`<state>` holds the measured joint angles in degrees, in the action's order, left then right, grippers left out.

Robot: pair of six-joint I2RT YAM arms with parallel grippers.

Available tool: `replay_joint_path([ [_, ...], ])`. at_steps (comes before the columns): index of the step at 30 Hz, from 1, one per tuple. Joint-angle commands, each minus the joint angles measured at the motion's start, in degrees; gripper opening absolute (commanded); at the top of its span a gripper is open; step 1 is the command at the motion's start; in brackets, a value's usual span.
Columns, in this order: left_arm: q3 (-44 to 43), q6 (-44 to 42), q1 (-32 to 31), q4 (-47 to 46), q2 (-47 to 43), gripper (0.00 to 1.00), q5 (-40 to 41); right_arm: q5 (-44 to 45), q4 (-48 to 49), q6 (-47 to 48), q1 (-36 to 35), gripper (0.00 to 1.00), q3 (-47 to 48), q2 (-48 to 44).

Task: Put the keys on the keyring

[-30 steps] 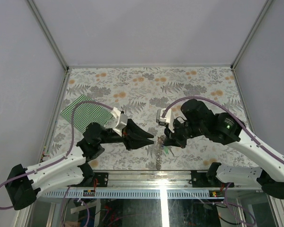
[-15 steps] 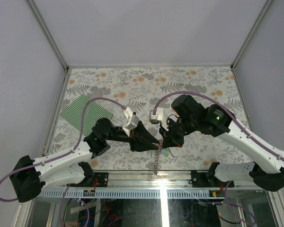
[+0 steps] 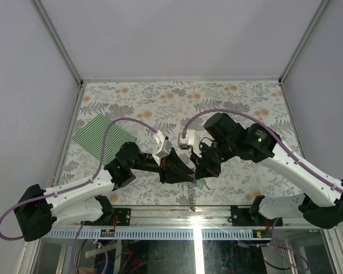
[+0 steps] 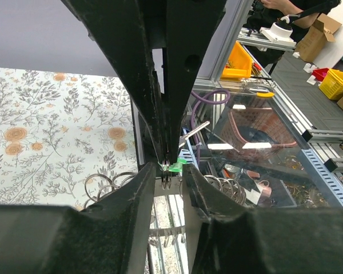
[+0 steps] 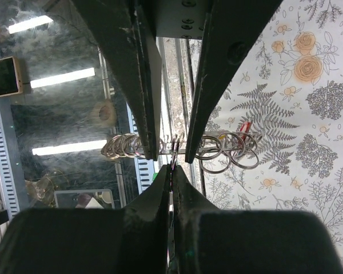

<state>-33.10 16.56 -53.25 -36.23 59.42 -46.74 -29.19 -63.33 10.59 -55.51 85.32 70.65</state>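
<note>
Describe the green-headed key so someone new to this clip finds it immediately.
Start at the near edge of the floral table, where both grippers meet. The green-headed key shows just beneath the right gripper, beside the hanging keyring. It is the only bright green speck among grey metal rings.

The floral-patterned table (image 3: 228, 103) carries a green-and-white striped cloth (image 3: 97, 134) lying flat near its left edge.
</note>
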Motion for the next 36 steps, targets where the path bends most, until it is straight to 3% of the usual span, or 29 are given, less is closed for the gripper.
replay_joint_path([
  [1, -2.3, -1.8, -0.4, -0.6, -0.1, 0.21, -0.2, -2.2, 0.8, 0.6, -0.3, 0.0, 2.5, 0.3],
  [8, -2.6, -2.0, -0.5, -0.1, 0.0, 0.0, -0.4, -2.1, 1.2, 0.4, -0.3, 0.0, 1.9, 0.0],
  [11, -2.2, -2.1, -0.5, 0.2, -0.6, 0.0, 0.5, -1.7, 3.2, -0.5, -0.3, 0.03, 1.7, -1.1],
  [14, -0.5, -1.7, -0.4, -2.0, -2.7, 0.0, 3.7, -1.0, 7.6, -3.3, -0.3, 0.27, -0.1, -4.0],
  [17, 3.0, 0.3, -0.5, -8.0, -6.0, 0.0, 6.8, 2.2, 15.1, -8.4, -0.3, 0.38, -4.5, -8.9],
  [25, 10.9, 7.4, -0.5, -22.7, -9.2, 0.0, 12.9, 10.9, 38.2, -24.9, -0.3, 0.44, -20.3, -24.3],
  [29, 11.8, 8.2, -0.5, -24.4, -9.7, 0.0, 13.7, 13.1, 46.9, -34.2, -0.3, 0.46, -27.3, -28.3],
  [36, 11.8, 8.1, -0.5, -24.5, -10.6, 0.0, 14.1, 12.8, 53.9, -43.5, -0.4, 0.48, -33.1, -29.5],
])
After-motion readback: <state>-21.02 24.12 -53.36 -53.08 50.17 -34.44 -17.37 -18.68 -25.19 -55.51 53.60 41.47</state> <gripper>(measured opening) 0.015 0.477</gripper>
